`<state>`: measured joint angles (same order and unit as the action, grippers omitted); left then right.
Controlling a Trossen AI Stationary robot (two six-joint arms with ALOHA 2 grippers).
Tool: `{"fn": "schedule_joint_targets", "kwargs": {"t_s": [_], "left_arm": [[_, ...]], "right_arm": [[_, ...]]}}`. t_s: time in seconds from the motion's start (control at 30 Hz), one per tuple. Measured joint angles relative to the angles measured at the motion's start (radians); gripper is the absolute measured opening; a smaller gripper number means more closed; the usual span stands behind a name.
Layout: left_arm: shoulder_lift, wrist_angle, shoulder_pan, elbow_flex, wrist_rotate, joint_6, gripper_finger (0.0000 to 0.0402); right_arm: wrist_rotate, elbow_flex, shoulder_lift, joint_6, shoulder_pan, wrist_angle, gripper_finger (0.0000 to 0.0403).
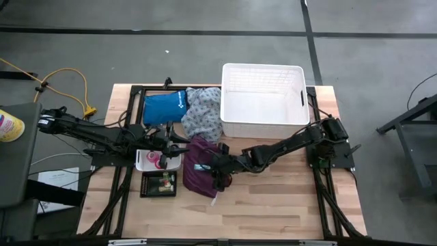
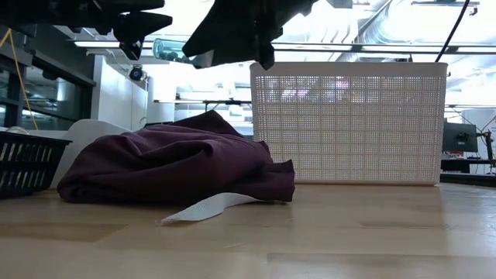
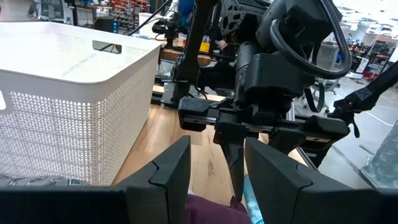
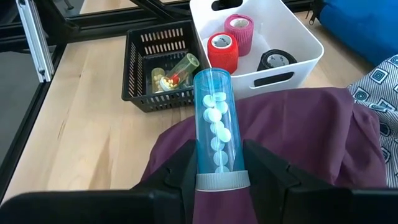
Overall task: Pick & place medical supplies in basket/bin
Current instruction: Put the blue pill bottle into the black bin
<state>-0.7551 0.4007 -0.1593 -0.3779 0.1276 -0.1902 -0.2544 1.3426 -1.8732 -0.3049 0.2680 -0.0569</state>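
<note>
Right wrist view, blue vial (image 4: 214,124) in jaws, above maroon cloth (image 4: 298,143)

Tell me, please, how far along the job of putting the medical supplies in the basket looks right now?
Done: nothing shows inside the white basket. In hand: the right gripper, above the maroon cloth, holds a clear blue tube of white tablets. Left: that tube, the rolls in the small white tray, the vials in the black crate, and the cloths. The left gripper hovers nearby.
</note>
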Motion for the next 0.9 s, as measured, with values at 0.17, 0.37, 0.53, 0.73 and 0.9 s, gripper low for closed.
{"fn": "schedule_joint_targets", "kwargs": {"t_s": [0.17, 0.37, 0.53, 0.73, 0.9], "left_arm": [[0.000, 0.008, 0.000, 0.000, 0.000, 0.000, 0.0146], [0.000, 0.008, 0.000, 0.000, 0.000, 0.000, 0.0146], [0.000, 0.008, 0.000, 0.000, 0.000, 0.000, 0.0146], [0.000, 0.019, 0.000, 0.000, 0.000, 0.000, 0.0146], [0.000, 0.022, -0.003, 0.000, -0.004, -0.018, 0.0146]], "right_arm": [[0.000, 0.000, 0.000, 0.014, 0.000, 0.000, 0.0103], [0.000, 0.000, 0.000, 0.015, 0.000, 0.000, 0.0103], [0.000, 0.000, 0.000, 0.015, 0.000, 0.000, 0.0103], [0.000, 0.000, 0.000, 0.015, 0.000, 0.000, 0.0103], [0.000, 0.000, 0.000, 0.014, 0.000, 0.000, 0.0103]]}}
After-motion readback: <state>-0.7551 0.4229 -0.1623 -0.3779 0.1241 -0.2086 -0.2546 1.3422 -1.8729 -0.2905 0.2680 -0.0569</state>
